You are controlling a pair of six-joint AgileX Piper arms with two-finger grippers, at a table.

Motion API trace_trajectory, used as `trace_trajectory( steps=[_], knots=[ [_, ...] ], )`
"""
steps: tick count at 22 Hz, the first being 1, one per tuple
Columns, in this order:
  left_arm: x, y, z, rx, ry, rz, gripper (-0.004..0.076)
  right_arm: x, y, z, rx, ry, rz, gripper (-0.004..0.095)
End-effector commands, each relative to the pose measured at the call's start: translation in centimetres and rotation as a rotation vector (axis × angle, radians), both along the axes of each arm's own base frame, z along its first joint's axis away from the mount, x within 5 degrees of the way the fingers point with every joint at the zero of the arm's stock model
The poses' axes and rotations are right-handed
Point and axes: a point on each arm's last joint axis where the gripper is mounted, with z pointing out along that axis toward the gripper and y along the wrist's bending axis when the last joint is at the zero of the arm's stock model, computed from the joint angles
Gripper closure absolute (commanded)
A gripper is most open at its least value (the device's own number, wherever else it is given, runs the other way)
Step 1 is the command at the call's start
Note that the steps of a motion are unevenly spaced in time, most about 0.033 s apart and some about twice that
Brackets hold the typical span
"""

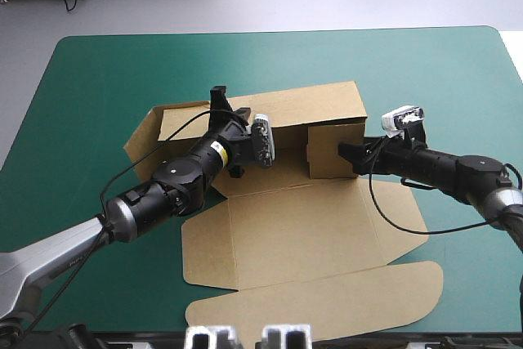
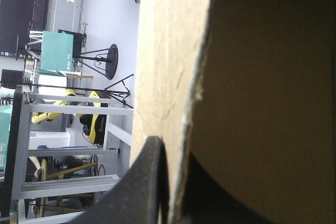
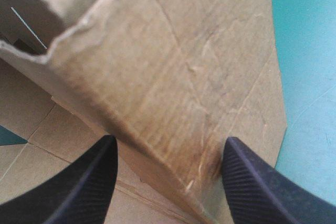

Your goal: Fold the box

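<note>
- Brown board forms the box [image 1: 286, 226] at the middle of the teal-green worktop [image 1: 98, 79]. Its long rear wall [image 1: 315, 104] is raised toward the far edge, and its lid flap [image 1: 327, 304] lies flat toward the near edge.
- The left tool [image 1: 219, 97] reaches in from the left edge and sits at the top of the rear wall, near that wall's left end.
- From the left wrist, the left tool [image 2: 170, 153] is pinched almost closed on an edge of the box [image 2: 168, 51], with a black finger on each face of the sheet.
- The right tool [image 1: 346, 153] comes from the right edge and meets the short upright side wall [image 1: 331, 149] at the box's right end.
- From the right wrist, the right tool [image 3: 168, 148] stands wide, its black fingers [image 3: 89, 182] well apart. The creased wall of the box [image 3: 173, 77] lies just ahead of and between them. The tips appear to touch the board, though the close view makes that hard to confirm.
</note>
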Motion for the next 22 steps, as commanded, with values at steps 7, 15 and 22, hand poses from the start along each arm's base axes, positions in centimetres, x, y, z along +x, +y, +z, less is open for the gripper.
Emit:
trace_trajectory(
  steps=[7, 15, 22],
  knots=[
    [-1.1, -1.32, 0.01, -0.126, 0.075, -0.08, 0.0733, 0.16, 0.54, 2.03, 0.097, -0.049, 0.002, 0.0354],
    [-1.09, -1.3, 0.0, -0.125, 0.074, -0.078, 0.0733, 0.16, 0.55, 1.99, 0.114, -0.026, -0.007, 0.0354],
    [-1.08, -1.29, 0.0, -0.124, 0.074, -0.076, 0.0733, 0.25, 0.44, 1.93, 0.097, -0.034, -0.017, 0.0354]
  ],
)
